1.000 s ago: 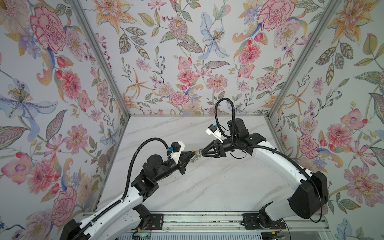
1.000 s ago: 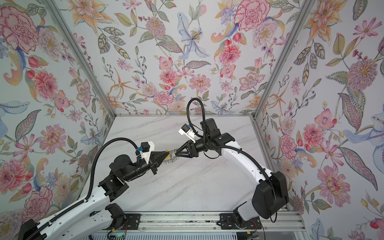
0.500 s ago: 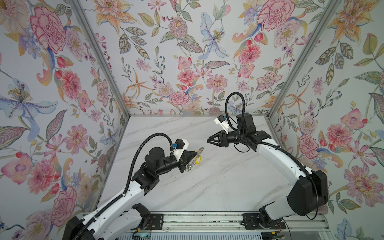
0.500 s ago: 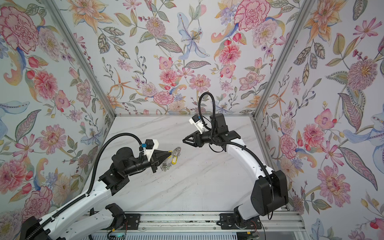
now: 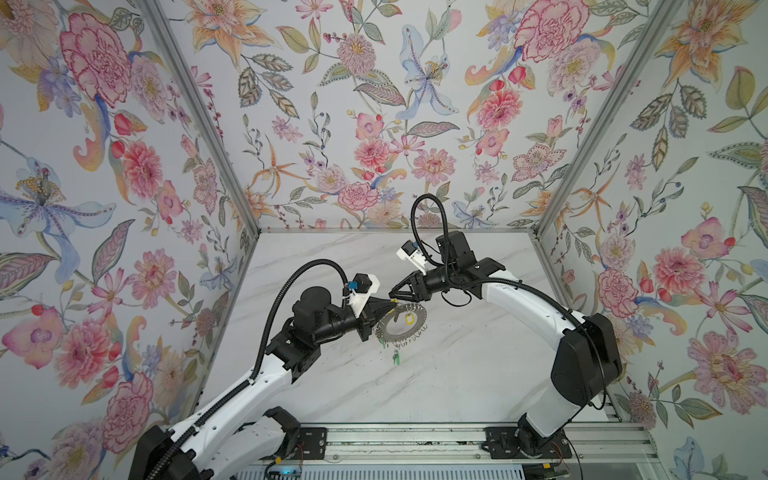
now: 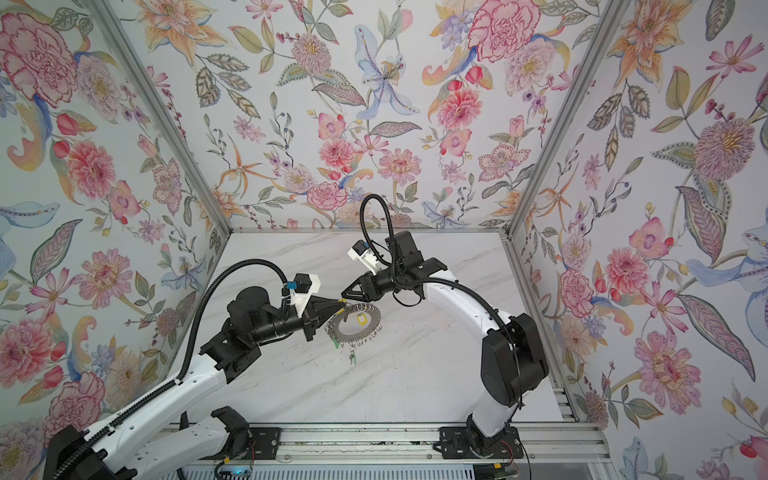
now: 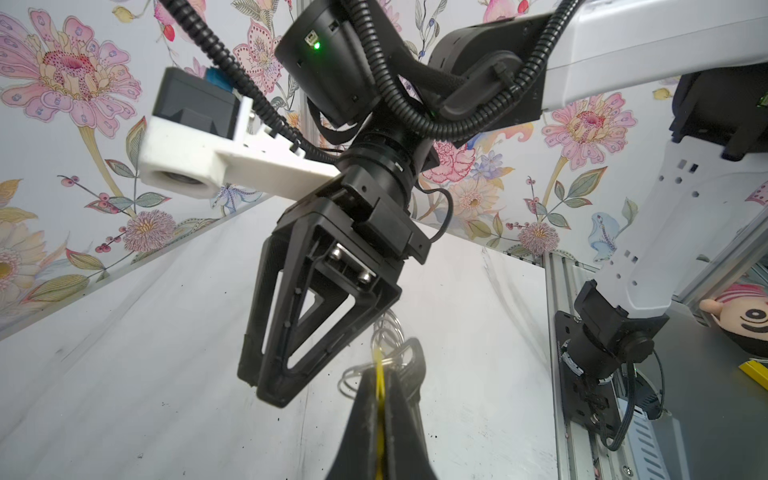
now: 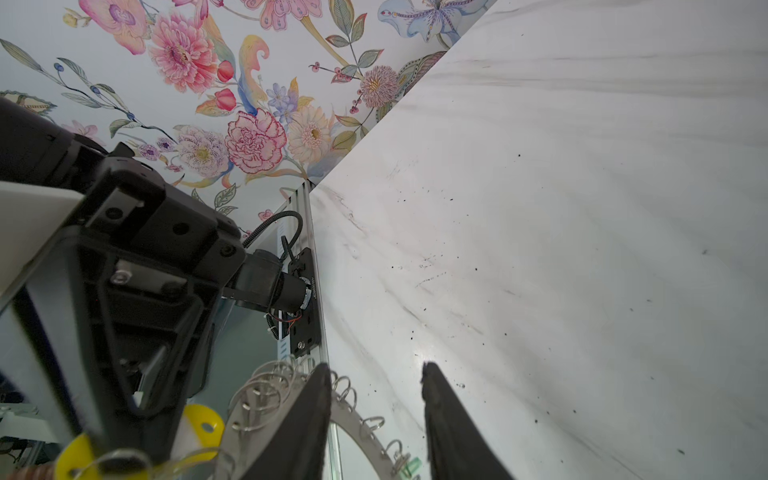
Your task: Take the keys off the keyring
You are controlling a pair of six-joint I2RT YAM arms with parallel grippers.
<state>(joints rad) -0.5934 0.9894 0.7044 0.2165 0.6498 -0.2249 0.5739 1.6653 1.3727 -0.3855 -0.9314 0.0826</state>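
Note:
The keyring, a grey disc fringed with wire loops, hangs off my left gripper, also. That gripper is shut on a key's yellow tag, seen edge-on between its jaws. A second yellow tag shows at the ring's hole. Green-tagged keys dangle from the lower rim. My right gripper is open just above the ring's upper rim, close to the left fingertips. In the right wrist view one finger covers the rim, and nothing is gripped between the jaws.
The white marble table carries small dark specks. Flowered walls close the left, right and far sides. A metal rail with both arm bases runs along the front edge. A plush toy lies outside the cell.
The right gripper left the ring, drew back toward the far right, and has now come back to the ring's upper rim. The left gripper has kept its hold throughout.

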